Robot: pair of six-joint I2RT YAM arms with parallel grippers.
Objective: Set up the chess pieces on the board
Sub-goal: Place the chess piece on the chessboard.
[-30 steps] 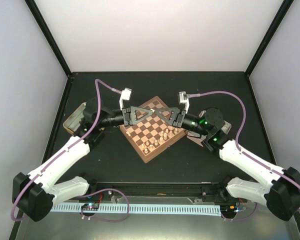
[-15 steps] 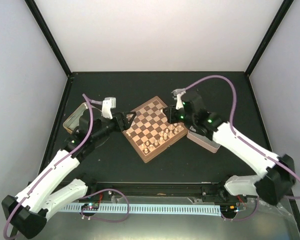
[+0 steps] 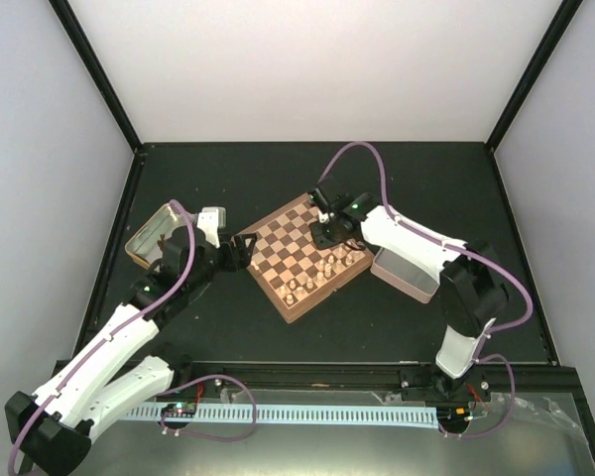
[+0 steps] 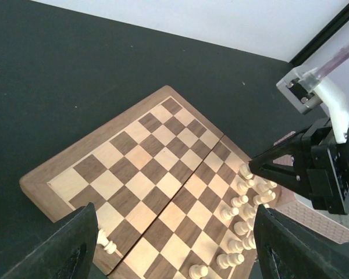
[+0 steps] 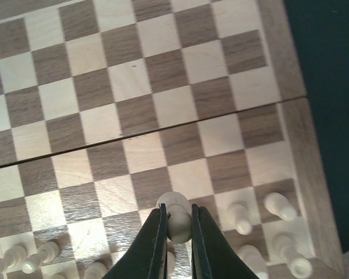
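Both arms have shifted since the earlier overhead frames. Your right arm has swung in over the board (image 3: 283,243) from its 3 o'clock side. Your left arm has drawn back toward the 9 o'clock corner, so the two no longer meet over the middle.

Right gripper (image 5: 177,210): jaws narrow, clamped on one cream piece (image 5: 173,201) just below its head. The piece hangs over the squares just beside the rows already standing. Whether its base touches the wood cannot be told from the wrist view.

Left gripper (image 3: 244,246): jaws spread wide, holding nothing. It sits just off the board's 9 o'clock corner and points across it.

Chess pieces (image 4: 242,201): the cream ones stand bunched in ragged rows along the board edge facing 4 to 5 o'clock in the overhead view. The other squares are bare but for one cream piece near the 9 o'clock corner, and no dark pieces show on the board.

Tins: one tin (image 3: 407,274) lies just beside the board at 3 o'clock. The other tin (image 3: 151,234) lies at 9 o'clock, well apart from it.

Assessment: the change suggests your right arm now has the placing to itself, with the left parked out of the way, which lowers the chance of the arms fouling each other. The task looks partly done, with one side's ranks incomplete. Neighbouring pieces stand near the held one, so your next move calls for a straight descent and a clean release. Any sideways drift could topple them.
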